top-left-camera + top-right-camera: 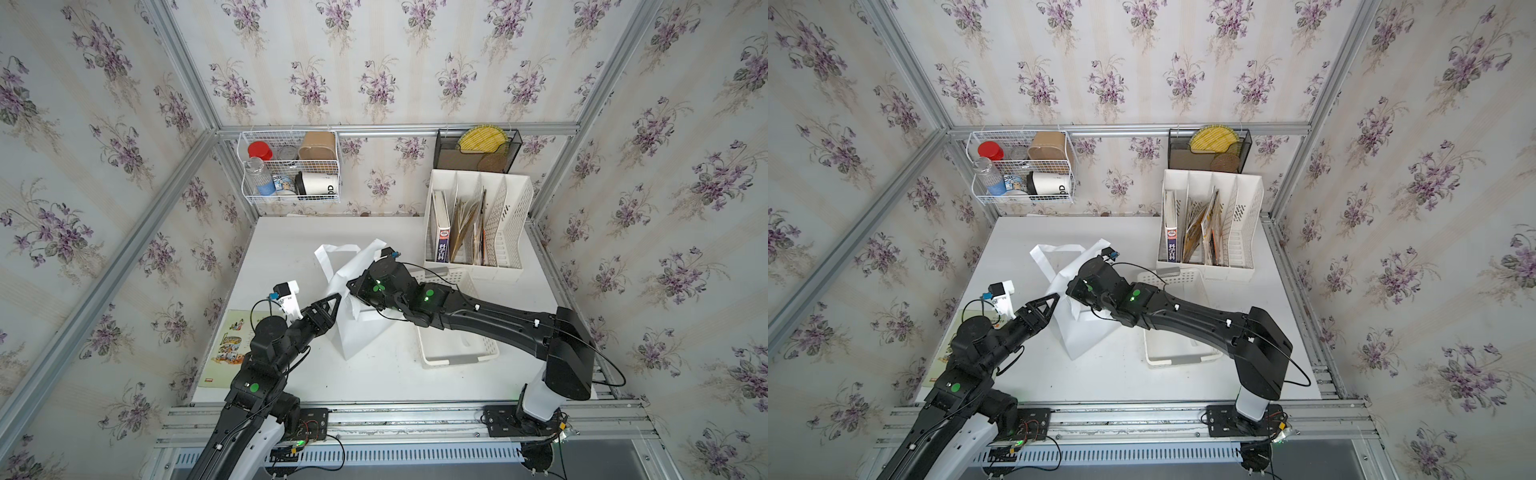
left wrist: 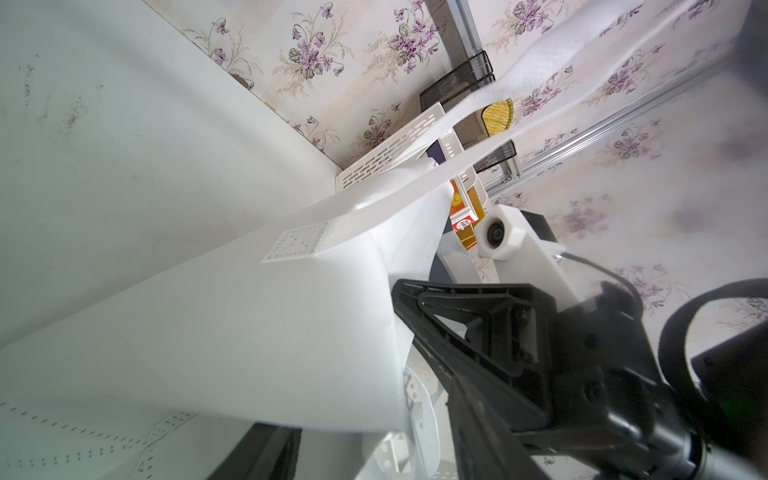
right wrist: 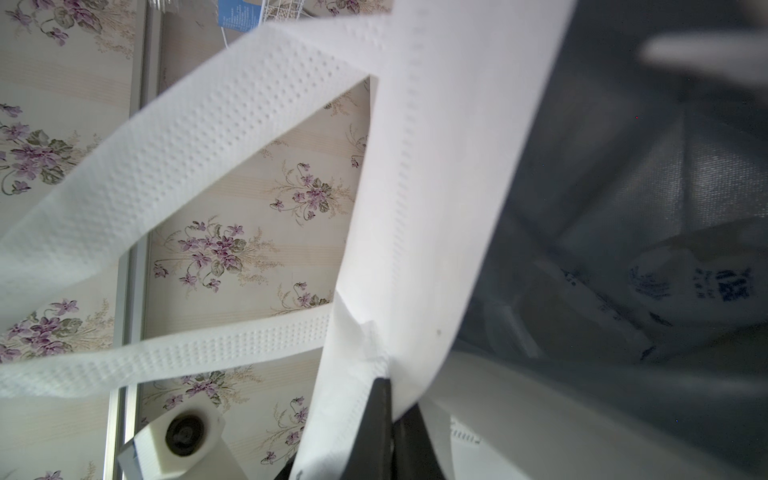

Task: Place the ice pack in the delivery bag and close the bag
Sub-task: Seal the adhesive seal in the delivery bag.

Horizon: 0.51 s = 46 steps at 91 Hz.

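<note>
Both top views: the white delivery bag [image 1: 361, 336] [image 1: 1081, 338] stands on the bench [image 1: 374, 382], touching the tips of the left fingers [image 1: 330, 305].

Left wrist view: the left fingers [image 2: 478, 328] stand apart, with the bag's wall loose between them.

Right wrist view: the right fingers [image 3: 380, 415] are clamped on the bag's rim. Well beyond them, the ice pack [image 3: 685, 286], white with blue print, lies inside the bag.
</note>
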### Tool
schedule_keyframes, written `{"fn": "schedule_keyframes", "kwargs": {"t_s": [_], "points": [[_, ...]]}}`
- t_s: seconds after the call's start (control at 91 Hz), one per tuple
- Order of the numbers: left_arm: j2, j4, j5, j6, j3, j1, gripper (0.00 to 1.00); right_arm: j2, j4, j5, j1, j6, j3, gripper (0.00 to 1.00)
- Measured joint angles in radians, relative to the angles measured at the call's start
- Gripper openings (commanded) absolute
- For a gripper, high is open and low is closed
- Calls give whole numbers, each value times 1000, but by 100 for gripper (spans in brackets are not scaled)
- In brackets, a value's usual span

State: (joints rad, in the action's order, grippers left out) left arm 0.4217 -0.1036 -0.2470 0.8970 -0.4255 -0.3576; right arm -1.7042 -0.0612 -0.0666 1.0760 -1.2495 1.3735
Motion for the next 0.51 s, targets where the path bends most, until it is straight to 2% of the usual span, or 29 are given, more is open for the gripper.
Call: {"fn": "schedule_keyframes", "kwargs": {"t_s": [0.099, 0.187, 0.297, 0.505], "points": [[33, 25, -11, 7, 0, 0, 34, 5, 5, 0, -1, 0, -6, 0], [49, 35, -13, 7, -1, 0, 26, 10, 10, 0, -1, 0, -12, 0], [55, 48, -14, 13, -1, -1, 21, 15, 16, 0, -1, 0, -18, 0], [59, 58, -18, 16, -4, -2, 2, 20, 33, 1, -1, 6, -32, 0]]}}
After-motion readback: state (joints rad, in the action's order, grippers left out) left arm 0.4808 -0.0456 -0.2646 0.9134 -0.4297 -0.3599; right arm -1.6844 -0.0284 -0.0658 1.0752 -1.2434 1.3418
